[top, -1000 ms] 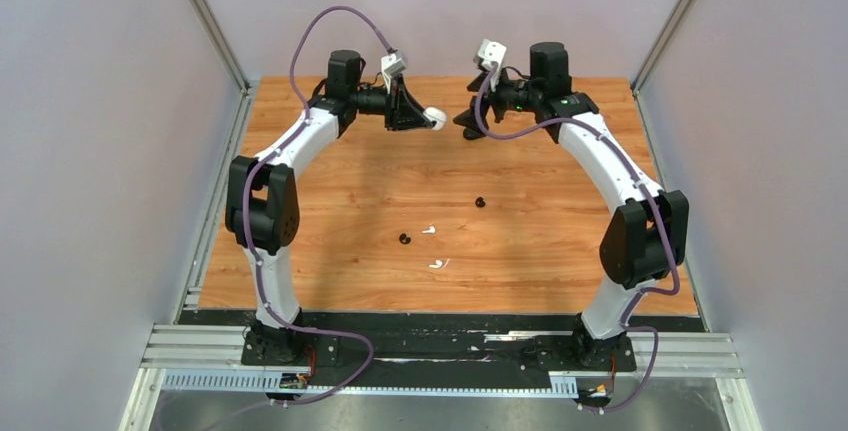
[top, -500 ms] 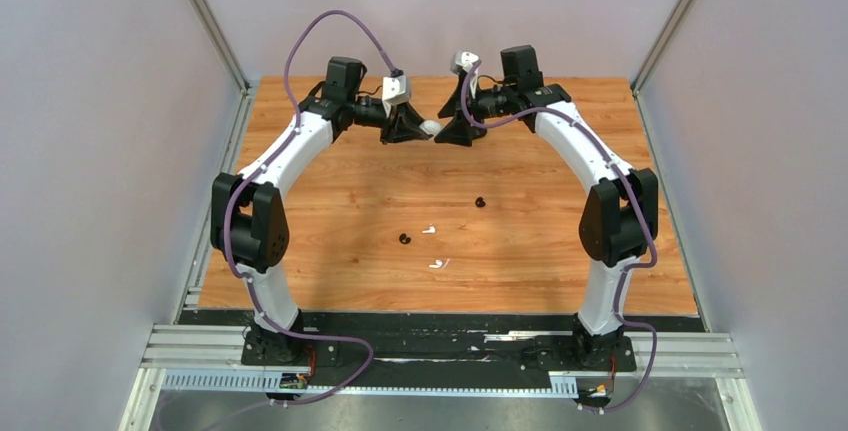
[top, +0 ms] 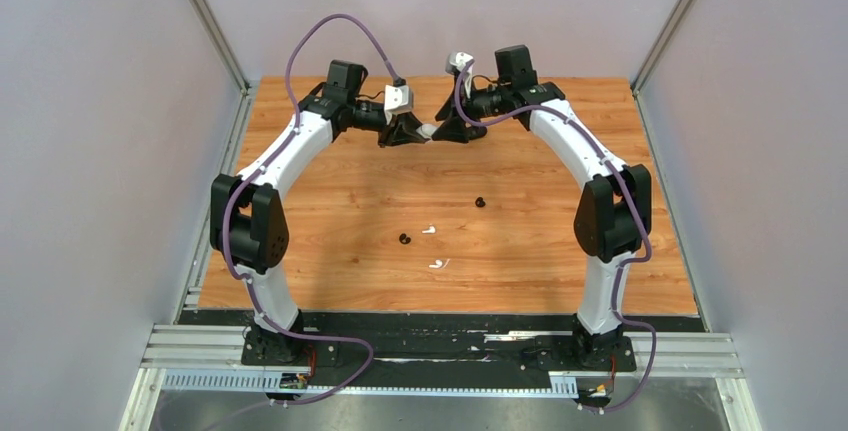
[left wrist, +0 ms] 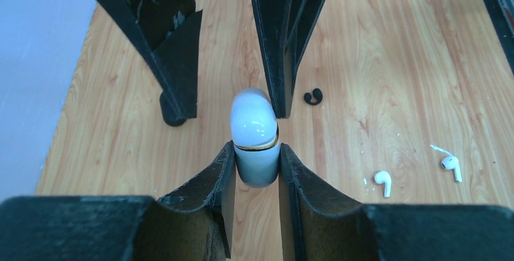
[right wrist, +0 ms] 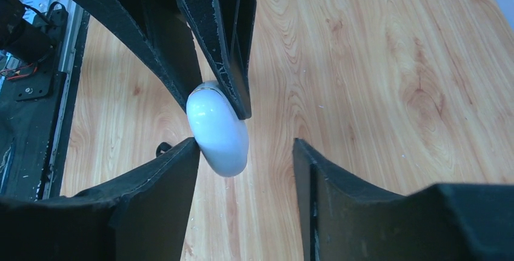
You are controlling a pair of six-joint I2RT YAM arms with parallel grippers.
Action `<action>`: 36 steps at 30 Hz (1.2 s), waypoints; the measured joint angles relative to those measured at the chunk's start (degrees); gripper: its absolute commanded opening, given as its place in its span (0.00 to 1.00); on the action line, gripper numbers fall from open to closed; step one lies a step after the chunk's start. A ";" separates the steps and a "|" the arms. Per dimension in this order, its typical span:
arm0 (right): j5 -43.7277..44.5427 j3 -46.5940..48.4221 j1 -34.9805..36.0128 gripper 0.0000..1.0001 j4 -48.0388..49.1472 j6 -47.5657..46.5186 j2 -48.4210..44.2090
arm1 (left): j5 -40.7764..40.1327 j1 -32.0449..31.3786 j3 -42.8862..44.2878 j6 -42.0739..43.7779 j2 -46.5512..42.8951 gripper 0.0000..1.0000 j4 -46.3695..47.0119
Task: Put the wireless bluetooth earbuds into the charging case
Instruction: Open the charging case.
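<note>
My left gripper (top: 418,133) is shut on the lower half of a white charging case (top: 429,131), holding it in the air over the far middle of the table. The case is closed, with a thin gold seam (left wrist: 256,147). My right gripper (top: 440,130) is open and faces the left one, its jaws standing on either side of the case's top end (right wrist: 218,129). One right finger (right wrist: 176,170) is at the case's side; the other stands apart. Two black earbuds (top: 479,202) (top: 404,239) and two white earbuds (top: 428,230) (top: 438,264) lie on the table's middle.
The wooden table (top: 300,261) is walled by grey panels on the left, right and back. In the left wrist view one black earbud (left wrist: 313,97) and both white earbuds (left wrist: 382,180) (left wrist: 450,164) lie to the right of the case.
My right gripper has swung left to meet the left gripper and now straddles the held case. The left gripper has shifted slightly toward the front of the table. The earbuds have not moved.
</note>
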 measured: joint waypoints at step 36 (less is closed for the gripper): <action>1.31 -1.22 -1.27 0.20 3.61 2.38 -0.02 | 0.57 0.11 -2.47 -21.79 0.00 0.00 13.11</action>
